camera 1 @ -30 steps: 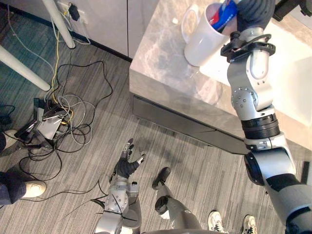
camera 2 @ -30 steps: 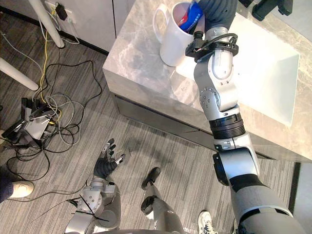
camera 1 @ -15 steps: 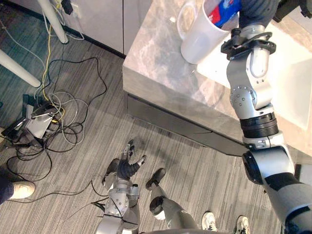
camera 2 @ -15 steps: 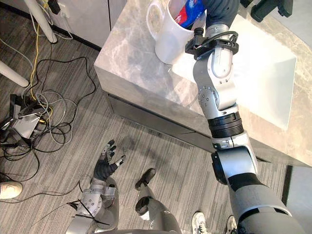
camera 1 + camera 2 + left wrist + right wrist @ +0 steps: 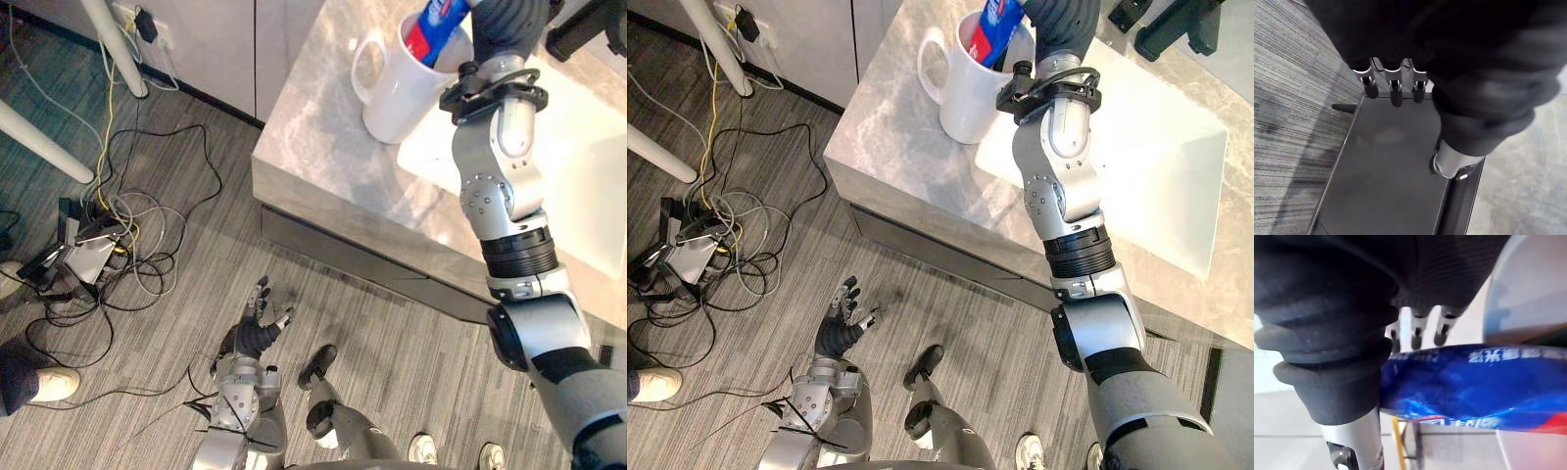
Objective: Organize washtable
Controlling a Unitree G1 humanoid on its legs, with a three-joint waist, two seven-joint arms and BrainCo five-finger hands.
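The toothpaste tube (image 5: 437,23) stands in the white mug (image 5: 400,93) with its long axis steep. Its lower end is inside the mug and its upper end leans toward the right hand (image 5: 1059,23). This hand is open beside the tube, its fingers (image 5: 1417,331) spread. The mug stands upright on the marble counter (image 5: 318,132), just beside the white basin (image 5: 578,171), handle away from the basin. The left hand (image 5: 256,331) hangs low over the floor with its fingers spread and relaxed, near a cable tangle (image 5: 118,240).

Likely a lab mock-up: marble washtable (image 5: 318,132), tangled floor cables (image 5: 132,220).
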